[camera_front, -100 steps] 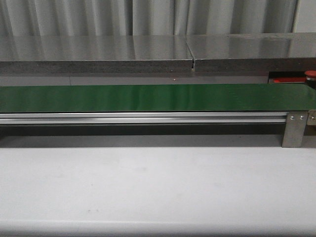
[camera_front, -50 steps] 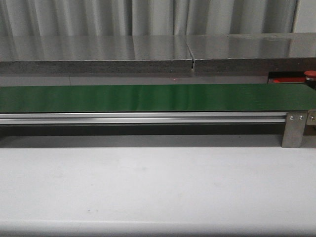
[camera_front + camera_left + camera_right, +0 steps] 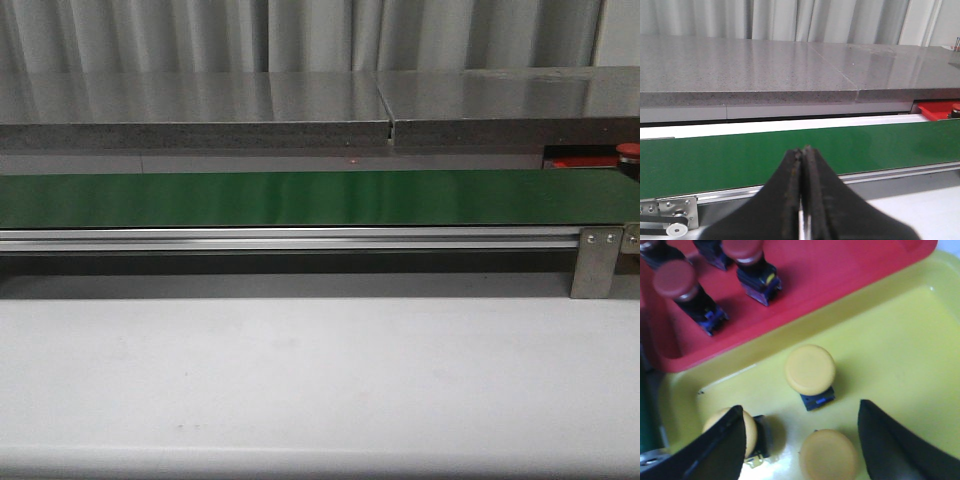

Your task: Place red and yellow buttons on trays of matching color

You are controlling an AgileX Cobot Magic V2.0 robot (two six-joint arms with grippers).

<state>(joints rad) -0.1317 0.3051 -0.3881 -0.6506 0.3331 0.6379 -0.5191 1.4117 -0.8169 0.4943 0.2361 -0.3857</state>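
A long green conveyor belt runs left to right across the middle of the front view, with a pale table surface on the near side and a grey stone-look counter on the far side. A grey metal bracket with screws stands under the belt's right end. At the far right edge, beyond the belt, a sliver of the red tray shows, with a red button just beside it. Neither arm appears in the front view. From the left wrist camera, the left gripper has its two dark jaws pressed together with nothing between them, hanging over the near edge of the belt. From the right wrist camera, the right gripper has its jaws spread wide apart above the yellow tray, holding nothing. Three yellow buttons lie in that tray: one near its middle, one between the fingertips, and one partly hidden by a finger. The red tray touches the yellow tray's side and holds several red buttons, two clearly seen and others cut off.
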